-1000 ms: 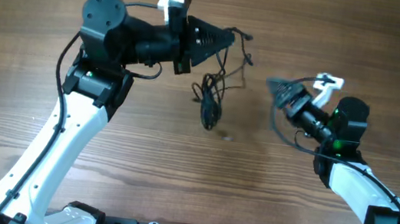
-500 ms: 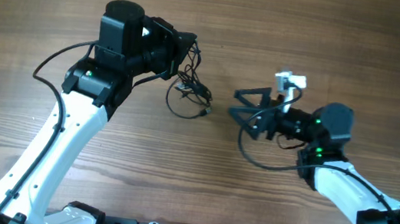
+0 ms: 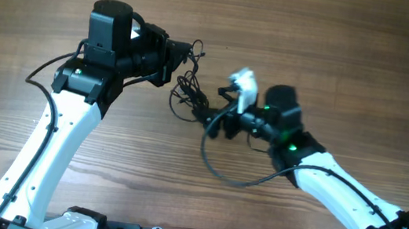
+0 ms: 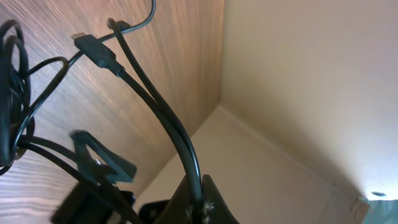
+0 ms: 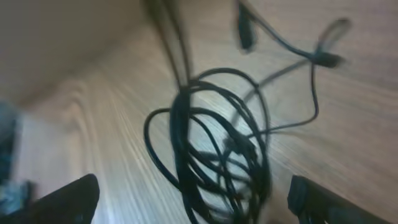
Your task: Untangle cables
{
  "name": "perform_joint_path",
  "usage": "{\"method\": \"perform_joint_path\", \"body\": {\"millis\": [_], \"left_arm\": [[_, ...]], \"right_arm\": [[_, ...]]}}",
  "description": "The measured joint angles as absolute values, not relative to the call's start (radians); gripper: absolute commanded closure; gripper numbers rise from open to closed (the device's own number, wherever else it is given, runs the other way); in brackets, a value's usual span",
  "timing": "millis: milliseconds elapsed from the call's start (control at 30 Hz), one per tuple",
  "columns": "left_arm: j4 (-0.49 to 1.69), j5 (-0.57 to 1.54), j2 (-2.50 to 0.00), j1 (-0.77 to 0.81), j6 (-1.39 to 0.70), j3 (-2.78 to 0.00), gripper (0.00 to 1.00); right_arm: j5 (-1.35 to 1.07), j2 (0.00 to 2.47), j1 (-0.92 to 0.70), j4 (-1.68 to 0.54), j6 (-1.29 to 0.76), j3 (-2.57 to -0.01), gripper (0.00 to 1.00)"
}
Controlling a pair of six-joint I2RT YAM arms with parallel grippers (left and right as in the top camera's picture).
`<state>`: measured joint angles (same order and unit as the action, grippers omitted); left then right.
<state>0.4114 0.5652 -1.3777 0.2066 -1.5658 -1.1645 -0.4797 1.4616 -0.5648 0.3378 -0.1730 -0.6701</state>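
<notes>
The cables (image 3: 187, 92) are a knotted bundle of thin black cords hanging over the wooden table (image 3: 341, 38) between the two arms. My left gripper (image 3: 183, 52) is shut on strands of the cables (image 4: 155, 106) and holds them up; a plug end (image 4: 96, 53) shows in the left wrist view. My right gripper (image 3: 212, 119) is open, its fingers wide apart, right at the lower right of the bundle. In the right wrist view the coiled cables (image 5: 217, 149) lie between the two fingertips (image 5: 193, 202), blurred.
A thicker black arm wire (image 3: 236, 174) loops over the table below my right arm. The table's far edge and a pale wall (image 4: 311, 93) show in the left wrist view.
My right arm has swung left to the bundle, its fingers now around the lower coils. My left gripper has shifted slightly with the cables held.
</notes>
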Motion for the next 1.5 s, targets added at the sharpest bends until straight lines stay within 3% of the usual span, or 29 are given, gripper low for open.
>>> {"method": "perform_joint_path", "body": {"millis": [133,200,233,333,367,400,433,467,500,533,567,667,900,1067,1267,1500], "left_arm": [[0.411,0.614,-1.378,0.207,-1.573,-1.164,0.96],[0.412,0.647,-1.378,0.207,-1.577,-1.164,0.96],[0.412,0.661,-1.378,0.207,-1.577,-1.164,0.96],[0.412,0.697,-1.378,0.207,-1.577,-1.164,0.96],[0.412,0.706,-1.378,0.207,-1.577,-1.164,0.96],[0.412,0.710,-1.378,0.207,-1.577,-1.164,0.96],[0.412,0.713,-1.378,0.207,-1.577,-1.164,0.95],[0.412,0.714,-1.378,0.207,-1.577,-1.164,0.63],[0.413,0.714,-1.378,0.207,-1.573,-1.164,0.48],[0.412,0.716,-1.378,0.207,-1.557,-1.164,0.14],[0.411,0.717,-1.378,0.207,-1.544,-1.164,0.00],[0.417,0.717,-1.378,0.192,-1.409,-1.164,0.00],[0.569,0.716,-1.378,0.115,-1.058,-1.164,0.00],[0.604,0.838,-1.378,0.104,-0.623,-1.164,0.00],[0.697,0.966,-1.378,0.110,-0.157,-1.164,0.00],[0.779,0.994,-1.378,0.182,0.094,-1.164,0.02]], "right_arm": [[-0.221,1.462,-0.710,0.320,-0.023,-0.694,0.01],[-0.068,1.462,-0.760,0.310,0.034,-0.694,0.09],[-0.005,1.462,-0.773,0.301,0.069,-0.695,0.20],[0.073,1.462,-0.773,0.270,0.115,-0.695,0.78],[0.088,1.462,-0.773,0.260,0.120,-0.695,0.90],[0.095,1.462,-0.774,0.253,0.117,-0.695,0.96],[0.104,1.462,-0.773,0.242,0.093,-0.695,0.96],[0.109,1.461,-0.773,0.229,0.051,-0.695,0.96],[0.109,1.458,-0.773,0.216,0.023,-0.696,0.96],[0.099,1.451,-0.773,0.193,-0.008,-0.696,0.96],[0.076,1.430,-0.773,0.149,-0.062,-0.696,0.96],[-0.032,1.346,-0.759,0.069,-0.184,-0.696,0.96],[-0.479,1.227,-0.556,0.026,-0.347,-0.696,0.96],[-0.782,1.227,-0.459,0.026,-0.405,-0.696,0.96],[-0.986,1.236,-0.403,0.055,-0.416,-0.696,0.96],[-1.112,1.303,-0.294,0.112,-0.525,-0.696,0.96]]}}
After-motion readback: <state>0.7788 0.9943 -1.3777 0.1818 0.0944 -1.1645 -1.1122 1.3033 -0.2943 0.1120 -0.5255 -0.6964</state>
